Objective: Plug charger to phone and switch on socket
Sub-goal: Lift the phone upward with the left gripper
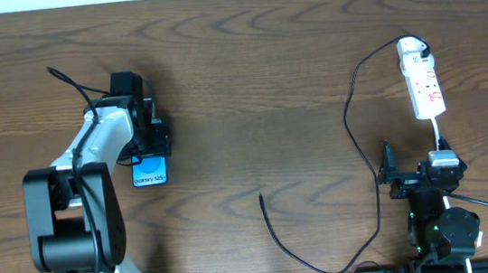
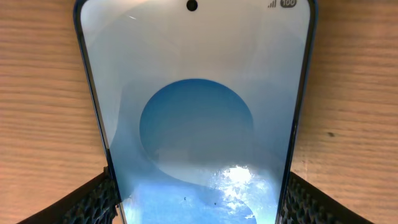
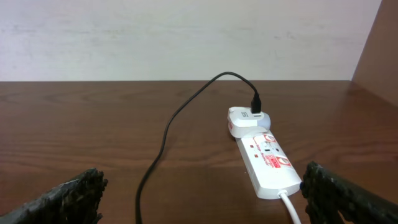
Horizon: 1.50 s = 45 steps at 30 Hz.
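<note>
One slim glossy phone (image 2: 199, 124), woodgrain table (image 1: 246, 73)

The bench (image 1: 255, 72) is dark grained wood with a dull sheen — the phone (image 2: 196, 124) screen glossy glass, the socket (image 3: 267, 163) smooth white plastic.

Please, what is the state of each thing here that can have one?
phone, screen lit, charger not plugged into it.
charger, one end plugged in at the socket, free end loose on the table.
socket, charger plugged in at its far end; switches on or off, cannot tell.
left hand, closed on the phone's long edges.
right hand, open, empty.
</note>
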Each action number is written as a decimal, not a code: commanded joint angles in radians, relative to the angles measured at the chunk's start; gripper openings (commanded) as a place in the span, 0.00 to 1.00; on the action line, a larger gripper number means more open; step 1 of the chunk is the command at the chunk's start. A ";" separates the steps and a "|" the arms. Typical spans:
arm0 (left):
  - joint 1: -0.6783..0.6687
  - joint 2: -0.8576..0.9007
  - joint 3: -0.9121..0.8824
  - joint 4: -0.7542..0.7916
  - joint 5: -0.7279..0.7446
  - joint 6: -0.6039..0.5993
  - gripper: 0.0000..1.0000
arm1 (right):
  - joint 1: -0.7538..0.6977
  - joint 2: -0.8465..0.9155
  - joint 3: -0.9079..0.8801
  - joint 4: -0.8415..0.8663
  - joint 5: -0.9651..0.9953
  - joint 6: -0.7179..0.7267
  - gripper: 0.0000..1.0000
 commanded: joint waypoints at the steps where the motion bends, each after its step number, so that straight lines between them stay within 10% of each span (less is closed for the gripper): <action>1: 0.002 -0.071 0.000 -0.005 -0.024 0.002 0.07 | 0.005 -0.006 -0.002 -0.005 0.005 -0.011 0.99; 9: 0.002 -0.139 0.000 -0.003 0.023 -0.003 0.07 | 0.005 -0.006 -0.002 -0.005 0.005 -0.011 0.99; 19: 0.002 -0.150 0.000 0.092 0.426 -0.119 0.07 | 0.005 -0.006 -0.002 -0.005 0.005 -0.011 0.99; 45: 0.002 -0.150 0.000 0.668 1.082 -1.072 0.08 | 0.005 -0.006 -0.002 -0.005 0.005 -0.011 0.99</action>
